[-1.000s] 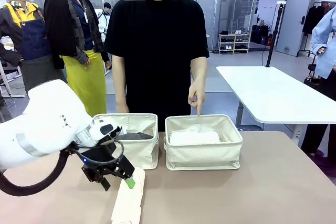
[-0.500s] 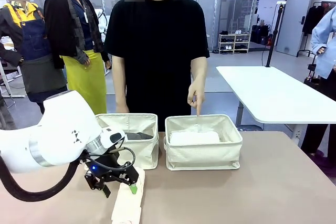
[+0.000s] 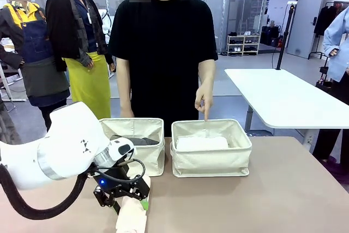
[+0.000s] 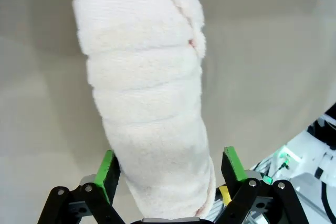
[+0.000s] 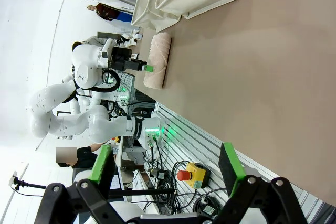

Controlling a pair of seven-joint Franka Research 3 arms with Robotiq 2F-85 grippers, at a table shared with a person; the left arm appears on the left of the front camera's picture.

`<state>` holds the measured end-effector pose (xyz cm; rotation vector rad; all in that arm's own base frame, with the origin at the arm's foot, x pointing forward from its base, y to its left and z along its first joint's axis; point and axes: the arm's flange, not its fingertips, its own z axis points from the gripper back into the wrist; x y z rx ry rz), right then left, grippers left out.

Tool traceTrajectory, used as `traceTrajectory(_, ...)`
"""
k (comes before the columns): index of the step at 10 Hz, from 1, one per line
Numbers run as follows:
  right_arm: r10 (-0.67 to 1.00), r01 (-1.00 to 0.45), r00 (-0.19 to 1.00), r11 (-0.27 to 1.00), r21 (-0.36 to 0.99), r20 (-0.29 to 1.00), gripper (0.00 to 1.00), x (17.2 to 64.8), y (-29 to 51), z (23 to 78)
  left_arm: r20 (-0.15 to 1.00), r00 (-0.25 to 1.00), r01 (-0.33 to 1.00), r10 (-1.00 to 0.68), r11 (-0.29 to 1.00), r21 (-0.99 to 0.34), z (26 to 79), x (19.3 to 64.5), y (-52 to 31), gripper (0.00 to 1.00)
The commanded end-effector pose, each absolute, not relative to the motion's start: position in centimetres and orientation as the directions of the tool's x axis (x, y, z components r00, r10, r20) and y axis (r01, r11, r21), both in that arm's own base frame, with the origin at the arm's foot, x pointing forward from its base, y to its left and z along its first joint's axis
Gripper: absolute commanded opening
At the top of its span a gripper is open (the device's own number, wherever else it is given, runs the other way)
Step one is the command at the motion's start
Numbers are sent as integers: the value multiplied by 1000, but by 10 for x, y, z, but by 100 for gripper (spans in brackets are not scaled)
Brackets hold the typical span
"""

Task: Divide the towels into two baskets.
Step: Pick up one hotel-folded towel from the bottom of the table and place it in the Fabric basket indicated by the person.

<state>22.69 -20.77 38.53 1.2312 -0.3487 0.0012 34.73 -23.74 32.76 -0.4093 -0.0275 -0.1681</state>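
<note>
- Brown tabletop (image 3: 283, 189) runs between the robot and a person in a black shirt at the far side, with other people behind.
- Two cream canvas baskets stand side by side near the far edge: the left basket (image 3: 143, 159) shows a dark grey towel (image 3: 139, 141) inside, and the right basket (image 3: 211, 159) holds a white towel (image 3: 202, 143).
- The person's hand (image 3: 204, 97) points one finger down over the right basket.
- A cream-peach towel (image 3: 132, 214) lies on the table just in front of the left basket.
- The left gripper (image 4: 168, 174) is lowered onto this roll, its green pads (image 4: 108, 174) spread wide on either side of the towel (image 4: 147, 103), not visibly pressing it.
- The right gripper (image 5: 165, 163) hangs above the table edge, fingers wide apart with nothing between them.
</note>
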Motion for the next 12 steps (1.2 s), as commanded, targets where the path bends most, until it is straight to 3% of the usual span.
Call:
traceTrajectory(1, -189, -203, 942, 333, 921, 277, 100, 225, -207, 388, 57, 984, 180, -171, 906, -383, 312, 323, -218, 79)
traceTrajectory(2, -189, -203, 942, 333, 921, 277, 100, 225, -207, 388, 64, 986, 168, -155, 917, -361, 308, 322, -220, 62)
traceTrajectory(3, -189, -203, 942, 333, 921, 277, 100, 225, -207, 388, 44, 987, 161, -156, 913, -375, 306, 322, -220, 59)
traceTrajectory(4, -189, -203, 942, 333, 921, 277, 100, 225, -207, 388, 45, 988, 154, -148, 918, -364, 303, 324, -218, 43)
traceTrajectory(5, -189, -203, 942, 333, 921, 277, 100, 225, -207, 388, 42, 988, 152, -147, 919, -363, 303, 323, -219, 40)
traceTrajectory(6, -189, -203, 942, 333, 921, 277, 100, 225, -207, 388, 44, 988, 151, -145, 919, -364, 306, 321, -220, 23)
traceTrajectory(8, -189, -203, 942, 333, 921, 277, 100, 225, -207, 388, 36, 988, 153, -150, 922, -355, 347, 316, -218, 18)
traceTrajectory(9, -189, -203, 942, 333, 921, 277, 100, 225, -207, 388, 107, 968, 249, -228, 927, -282, 385, 314, -216, 18)
traceTrajectory(10, -189, -203, 942, 333, 921, 277, 100, 225, -207, 388, 124, 926, 377, -357, 864, -333, 426, 307, -215, 18)
traceTrajectory(12, -189, -203, 942, 333, 921, 277, 100, 225, -207, 388, 213, 732, 672, -647, 633, -385, 464, 300, -206, 18)
